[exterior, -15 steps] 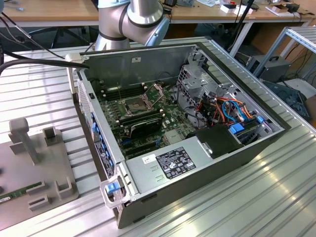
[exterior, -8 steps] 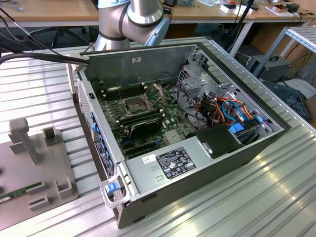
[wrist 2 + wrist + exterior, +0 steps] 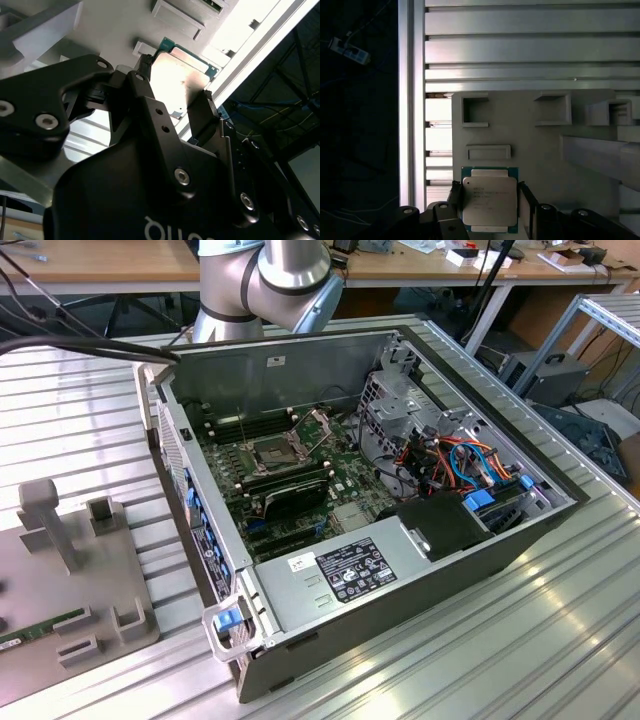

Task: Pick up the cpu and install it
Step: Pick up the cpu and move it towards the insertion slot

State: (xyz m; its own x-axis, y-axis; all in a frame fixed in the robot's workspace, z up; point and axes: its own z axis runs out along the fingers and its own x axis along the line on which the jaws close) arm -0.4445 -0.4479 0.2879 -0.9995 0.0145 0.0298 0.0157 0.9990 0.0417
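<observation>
The open computer case (image 3: 400, 570) stands on the slatted metal table (image 3: 520, 50). The grey fixture plate (image 3: 545, 150) lies directly beneath the gripper (image 3: 490, 200). In both wrist views the fingers (image 3: 526, 200) press against two opposite edges of the cpu (image 3: 490, 205), with no gap showing. The chip sits squarely between them, metal face up, over the plate.

Nothing legible: marks on the cpu (image 3: 489, 200) and the label (image 3: 355, 568) on the power supply (image 3: 308, 598) are too small.
</observation>
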